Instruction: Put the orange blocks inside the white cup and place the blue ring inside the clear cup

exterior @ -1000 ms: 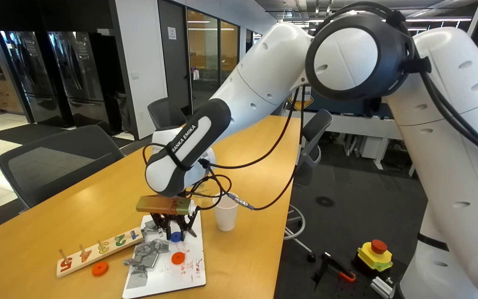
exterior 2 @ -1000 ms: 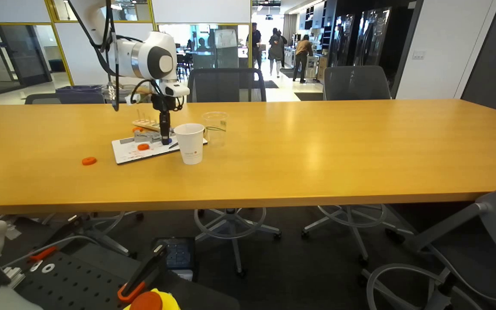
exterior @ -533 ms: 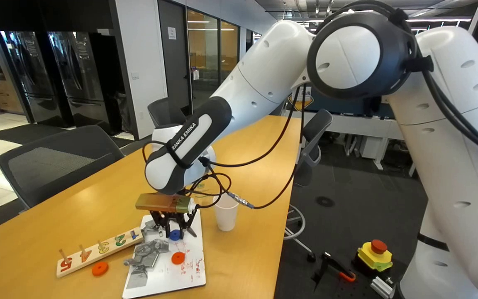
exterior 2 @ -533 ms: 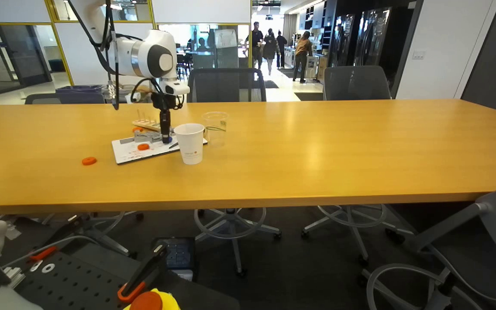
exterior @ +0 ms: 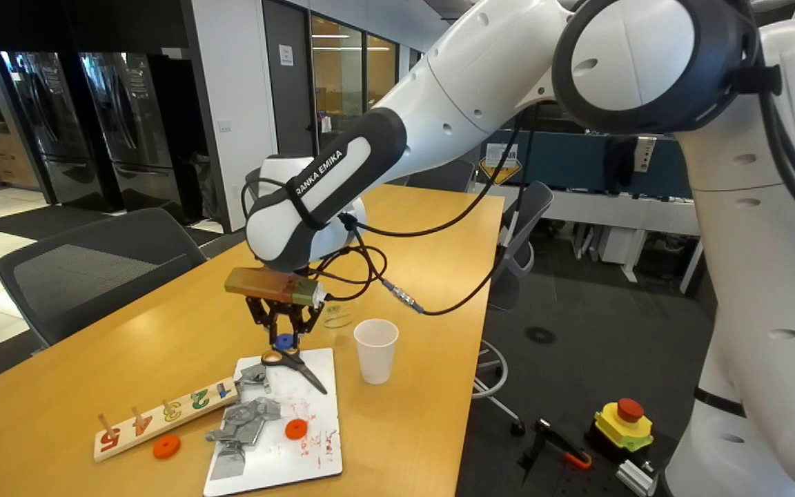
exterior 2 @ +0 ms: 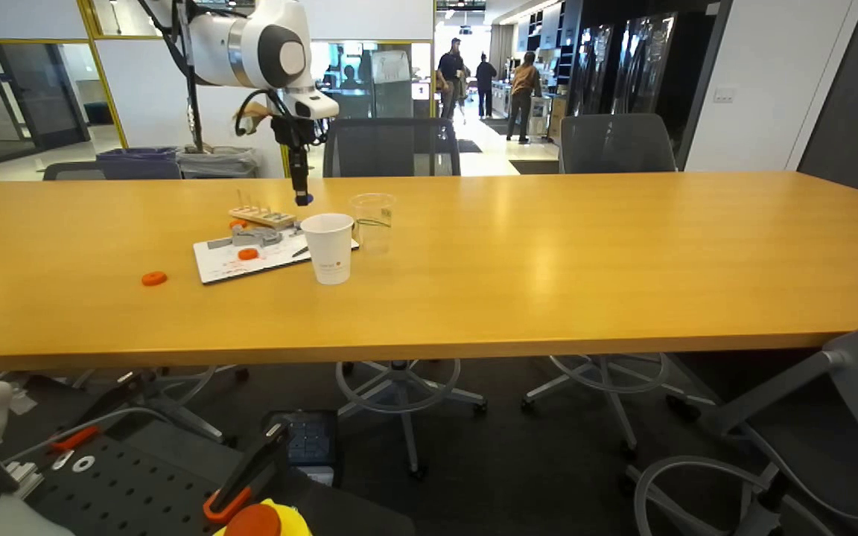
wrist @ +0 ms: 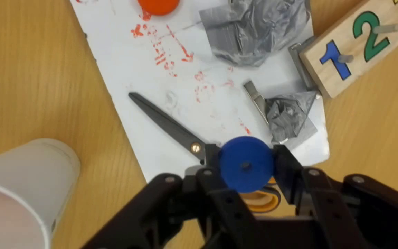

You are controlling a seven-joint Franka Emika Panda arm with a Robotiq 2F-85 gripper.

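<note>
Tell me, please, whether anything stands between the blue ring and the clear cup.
Nothing visible stands between the blue ring, held in the gripper, and the clear cup. The white cup stands to one side of that route. The blue ring may need more height to enter from above.

Wood-grained table (exterior 2: pixel 563 275) bearing white cup (exterior 2: pixel 329 249), clear cup (exterior 2: pixel 374 214), whiteboard (exterior: pixel 277 468), peg strip (exterior: pixel 163 419), three orange blocks (exterior 2: pixel 154 278)

In an exterior view, arches with the arm (exterior: pixel 629 59) from the right edge across the upper right of the frame, then slopes down the forearm (exterior: pixel 466 76) to a wrist (exterior: pixel 277 228) left of centre. Points the fingers (wrist: pixel 288 171) downward in both exterior views. In the wrist view, extends from the bottom edge; grips between both fingers, below and right of centre.
</note>
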